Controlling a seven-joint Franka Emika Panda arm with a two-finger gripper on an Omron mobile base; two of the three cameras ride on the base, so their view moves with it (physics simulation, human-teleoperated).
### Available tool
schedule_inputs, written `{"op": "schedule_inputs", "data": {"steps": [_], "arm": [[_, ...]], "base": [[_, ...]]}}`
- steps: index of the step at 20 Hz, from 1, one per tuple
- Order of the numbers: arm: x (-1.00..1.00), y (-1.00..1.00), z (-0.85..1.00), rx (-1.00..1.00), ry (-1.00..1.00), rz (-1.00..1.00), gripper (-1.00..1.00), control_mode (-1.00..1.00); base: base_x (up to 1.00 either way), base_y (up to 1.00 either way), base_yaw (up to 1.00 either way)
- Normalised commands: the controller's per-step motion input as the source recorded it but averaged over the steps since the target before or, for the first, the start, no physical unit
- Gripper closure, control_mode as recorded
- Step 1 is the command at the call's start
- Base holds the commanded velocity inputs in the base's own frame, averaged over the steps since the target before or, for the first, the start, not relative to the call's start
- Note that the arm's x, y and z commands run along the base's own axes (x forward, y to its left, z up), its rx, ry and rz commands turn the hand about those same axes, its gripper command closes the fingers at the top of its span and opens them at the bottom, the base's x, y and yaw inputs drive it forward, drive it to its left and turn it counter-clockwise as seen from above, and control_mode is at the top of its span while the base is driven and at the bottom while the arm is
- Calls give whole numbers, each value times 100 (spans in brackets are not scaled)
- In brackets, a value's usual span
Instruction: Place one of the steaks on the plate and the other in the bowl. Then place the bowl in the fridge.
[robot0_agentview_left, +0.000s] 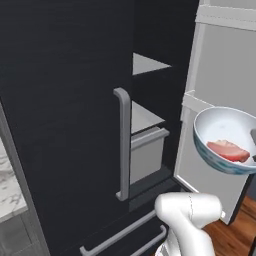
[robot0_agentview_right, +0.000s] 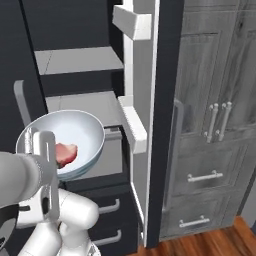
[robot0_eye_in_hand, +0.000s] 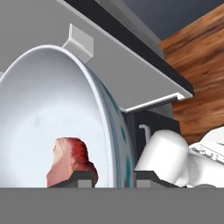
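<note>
Before the open fridge (robot0_agentview_left: 60, 125), held in mid-air: the bowl (robot0_agentview_left: 225, 137), pale blue outside and white inside, tipped so its mouth faces the left base camera. Inside it, low against the wall, a steak (robot0_agentview_left: 228, 150), red-centred with a paler rim. Carried by the end effector (robot0_eye_in_hand: 114, 177), jaws clamped on the bowl's rim, one fingertip inside near the steak and the other outside against the patterned wall, as seen from the hand camera.

Left of the bowl in the left base view: the closed black fridge door with a long vertical grey bar handle (robot0_agentview_left: 122, 145). Beyond it, the open compartment, with grey shelves (robot0_agentview_right: 80, 60) one above another and a grey crisper drawer (robot0_agentview_left: 146, 155) below. Swung outward on the right, the open door (robot0_agentview_right: 140, 100), whitish door bins on its inner face. Bowl just outside the compartment, near the level of the drawer, not resting on any shelf.

At the bottom of the fridge, a lower drawer with a horizontal handle (robot0_agentview_left: 125, 235). To the right in the right base view, grey wood-grain cabinets (robot0_agentview_right: 215, 125) with metal pulls, above a wooden floor (robot0_agentview_right: 200, 245). At the left edge of the left base view, a strip of marbled tabletop (robot0_agentview_left: 9, 185).
</note>
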Motion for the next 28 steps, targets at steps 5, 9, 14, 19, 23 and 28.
{"op": "schedule_inputs", "data": {"steps": [5,9,14,19,23,28], "arm": [[0,0,0,0,0,0,100,100],[0,0,0,0,0,0,100,100],[0,0,0,0,0,0,100,100],[0,0,0,0,0,0,100,100],[0,0,0,0,0,0,100,100],[0,0,0,0,0,0,100,100]], "base": [[1,70,34],[11,30,36],[35,-51,6],[47,32,-5],[51,16,-1],[33,12,12]]}}
